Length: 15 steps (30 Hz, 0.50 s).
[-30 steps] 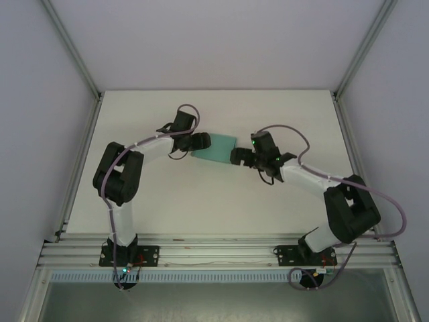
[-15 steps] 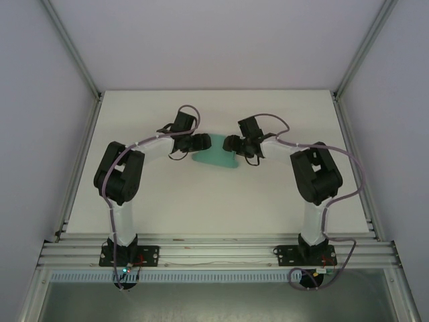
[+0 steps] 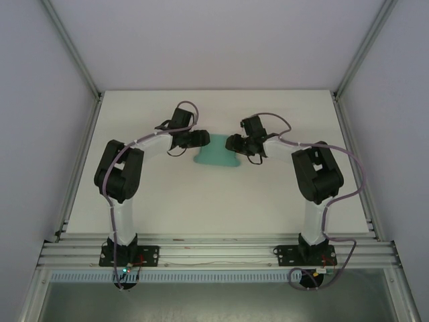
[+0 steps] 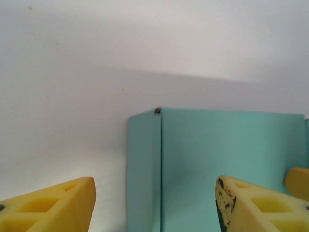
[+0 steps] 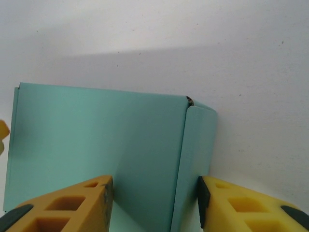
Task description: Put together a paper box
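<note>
- Your left gripper (image 4: pixel 154 189) has its jaws spread, with one edge of the paper box (image 4: pixel 212 145) between them.
- Your right gripper (image 5: pixel 153 187) also has its jaws spread, over the box's fold.
- Bare table (image 3: pixel 167 194) lies all around.

The box (image 3: pixel 216 158) is plain teal-green thin card, with its short side panels folded down. It lies on the table (image 3: pixel 167 201), about midway across and somewhat toward the far side. One broad rectangular face is up. A narrow strip runs along one short side, set off by a straight crease with a small dark nick at the crease's end.
</note>
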### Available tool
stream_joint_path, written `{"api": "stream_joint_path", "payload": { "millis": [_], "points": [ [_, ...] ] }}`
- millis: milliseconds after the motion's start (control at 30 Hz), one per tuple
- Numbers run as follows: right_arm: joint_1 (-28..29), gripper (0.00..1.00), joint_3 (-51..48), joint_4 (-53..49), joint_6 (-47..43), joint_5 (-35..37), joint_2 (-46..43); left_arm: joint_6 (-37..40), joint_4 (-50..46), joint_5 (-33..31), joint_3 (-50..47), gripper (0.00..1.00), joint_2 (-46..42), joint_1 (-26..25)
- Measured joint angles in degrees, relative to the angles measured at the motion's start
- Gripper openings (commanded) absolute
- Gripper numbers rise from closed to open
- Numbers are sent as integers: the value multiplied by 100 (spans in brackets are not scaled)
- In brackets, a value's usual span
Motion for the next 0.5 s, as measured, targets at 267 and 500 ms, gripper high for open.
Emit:
{"api": "stream_joint_path", "payload": {
  "millis": [267, 500],
  "points": [
    [-166, 62, -13, 17, -127, -321, 42, 109, 243, 614, 17, 44, 289, 48],
    [-415, 78, -433, 195, -2, -682, -116, -358, 1394, 1419, -739, 27, 199, 378]
  ]
}}
